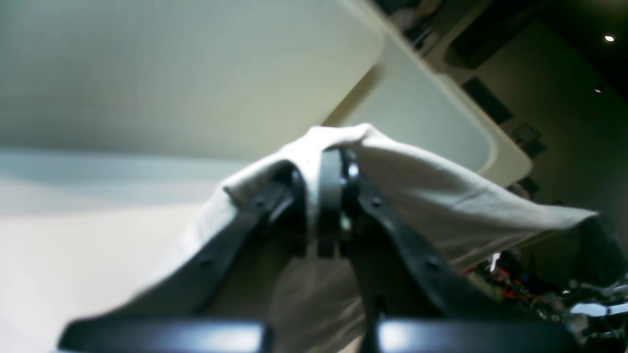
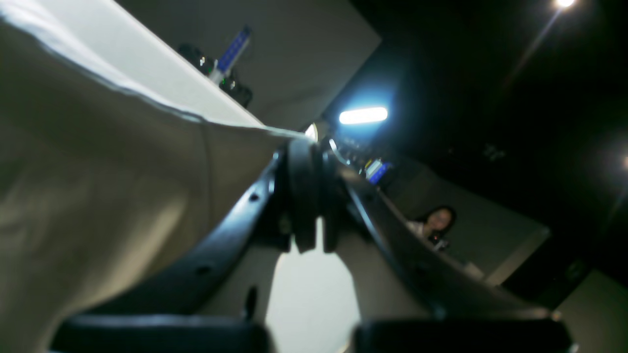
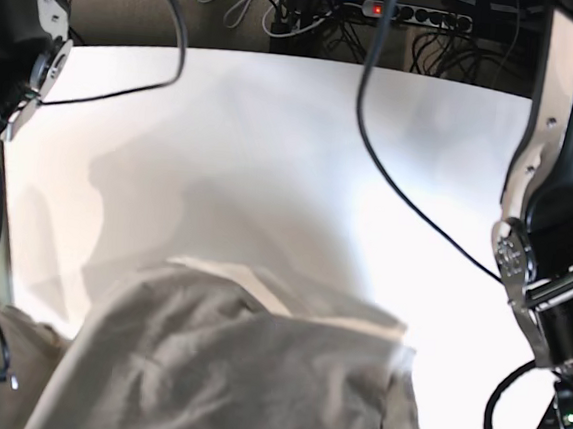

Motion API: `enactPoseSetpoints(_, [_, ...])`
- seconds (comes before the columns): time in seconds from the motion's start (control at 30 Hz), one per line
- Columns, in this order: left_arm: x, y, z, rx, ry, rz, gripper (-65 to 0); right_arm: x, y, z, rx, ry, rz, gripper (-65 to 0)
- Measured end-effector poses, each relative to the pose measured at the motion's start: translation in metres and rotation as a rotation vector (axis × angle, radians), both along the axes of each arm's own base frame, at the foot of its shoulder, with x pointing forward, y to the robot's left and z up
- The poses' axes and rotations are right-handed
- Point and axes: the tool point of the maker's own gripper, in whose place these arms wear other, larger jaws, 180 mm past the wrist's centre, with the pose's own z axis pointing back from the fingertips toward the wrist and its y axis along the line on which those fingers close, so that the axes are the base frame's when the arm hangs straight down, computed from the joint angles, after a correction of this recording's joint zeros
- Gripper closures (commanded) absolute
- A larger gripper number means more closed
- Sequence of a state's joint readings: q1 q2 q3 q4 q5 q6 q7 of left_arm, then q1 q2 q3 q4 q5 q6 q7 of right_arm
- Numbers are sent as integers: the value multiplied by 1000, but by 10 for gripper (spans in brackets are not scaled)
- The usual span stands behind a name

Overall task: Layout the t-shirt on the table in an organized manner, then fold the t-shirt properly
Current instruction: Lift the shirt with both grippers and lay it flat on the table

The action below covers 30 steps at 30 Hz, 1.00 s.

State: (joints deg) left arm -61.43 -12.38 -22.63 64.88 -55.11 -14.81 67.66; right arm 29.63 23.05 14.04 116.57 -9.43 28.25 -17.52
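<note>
Base view: t-shirt (image 3: 223,370) lifted, bunched over table (image 3: 273,143) near edge.
Left gripper (image 1: 336,162): clamped on t-shirt fold.
Right gripper (image 2: 311,147): pinching t-shirt edge, cloth taut.

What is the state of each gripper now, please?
Left gripper: closed, holding the t-shirt.
Right gripper: closed, holding the t-shirt's edge.

My t-shirt (image 3: 223,370) is a plain light grey-beige with no print, the tabletop (image 3: 272,153) under it plain white, and both my left gripper (image 1: 333,196) and right gripper (image 2: 311,196) are black
</note>
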Motion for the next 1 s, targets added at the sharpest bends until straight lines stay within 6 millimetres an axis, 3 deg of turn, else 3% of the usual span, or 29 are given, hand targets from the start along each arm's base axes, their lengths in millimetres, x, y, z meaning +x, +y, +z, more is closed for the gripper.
enactPoseSetpoints(0.07, [-1, 6, -12, 12, 24, 11, -1, -8, -18, -19, 28, 25, -28, 0])
enactPoseSetpoints(0.17, [-15, 22, -60, 70, 100, 30, -1, -12, -30, -75, 39, 165, -54, 0])
enactPoseSetpoints(0.23, [-23, 30, -99, 75, 167, 48, -1, -22, -25, -102, 59, 197, -16, 0])
enactPoseSetpoints(0.4, [-59, 34, -190, 21, 346, 6, -1, -57, 0, -206, 193, 399, 46, 0])
enactPoseSetpoints(0.53, [-94, 46, -234, -67, 429, -11, -1, -89, 27, -265, 325, 526, 75, 0])
enactPoseSetpoints(0.6, [-113, 46, -257, -115, 483, -30, -1, -102, 46, -285, 364, 589, 110, 0])
enactPoseSetpoints(0.73, [-155, 46, -310, -164, 617, -27, -1, -133, 63, -324, 397, 729, 124, 0])
enactPoseSetpoints(0.83, [-182, 47, -341, -179, 702, -15, -2, -140, 62, -344, 418, 783, 112, 0])
enactPoseSetpoints(1.0, [-214, 49, -372, -188, 791, 2, -5, -145, 53, -362, 435, 829, 83, 0])
